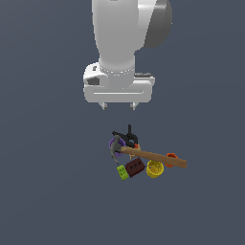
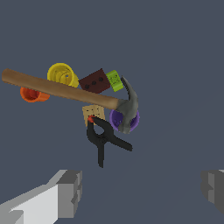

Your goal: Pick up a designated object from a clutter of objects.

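— Dark grey-blue floor [image 1: 43,191] fills all the background, plain and flat. What about the hammer?

— The hammer [image 1: 152,156] has a long brown wooden handle and a dark grey metal head with a curved claw. It is the longest thing in the pile.

— Which way does it point?

— In the exterior view its long axis runs from the head, at the exterior view's left, down a little toward the exterior view's right, where the handle end sticks out of the pile. The head lies over the purple cup [image 2: 119,119]. The handle passes above the tan block [image 2: 93,112], beside the yellow cup [image 1: 155,168], and over the orange cup [image 2: 31,94].

— And the other things?

— The dark red brick [image 2: 95,81] and the green brick [image 2: 114,80] touch each other near the head. The black clamp [image 2: 103,138] lies partly over the tan block.

— Any writing or labels?

— I can read none on these things.

— The gripper?

— The gripper [image 1: 117,106] hangs well above the pile, its fingers [image 2: 70,192] spread wide apart, holding nothing.
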### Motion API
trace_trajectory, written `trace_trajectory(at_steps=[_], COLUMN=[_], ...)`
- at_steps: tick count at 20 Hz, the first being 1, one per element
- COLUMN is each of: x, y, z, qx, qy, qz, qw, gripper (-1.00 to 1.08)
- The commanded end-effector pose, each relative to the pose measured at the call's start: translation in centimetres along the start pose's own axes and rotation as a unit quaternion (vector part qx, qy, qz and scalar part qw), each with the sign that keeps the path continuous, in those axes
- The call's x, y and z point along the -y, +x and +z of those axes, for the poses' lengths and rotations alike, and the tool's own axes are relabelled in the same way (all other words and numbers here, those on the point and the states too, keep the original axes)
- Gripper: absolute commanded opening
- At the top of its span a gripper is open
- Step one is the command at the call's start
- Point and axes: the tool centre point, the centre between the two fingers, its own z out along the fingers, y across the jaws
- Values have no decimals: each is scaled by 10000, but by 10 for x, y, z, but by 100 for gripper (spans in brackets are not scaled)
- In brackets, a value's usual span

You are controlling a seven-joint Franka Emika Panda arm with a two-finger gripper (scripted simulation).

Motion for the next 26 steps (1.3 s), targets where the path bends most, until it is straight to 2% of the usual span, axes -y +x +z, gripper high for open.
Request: trace_trajectory(at_steps=[1,8,14,20,26], x=[2,11,25,42,60], y=[3,19,38,59,77], z=[3,18,39,64,91], qx=[-1,-19,-39,-61,-87], qy=[-11,-63,-115,-152,-166], qz=[-127,-774,-1633,-2580,-3503], qw=[9999,9970,9865,9660,9365], gripper=[100,100,100,100,100])
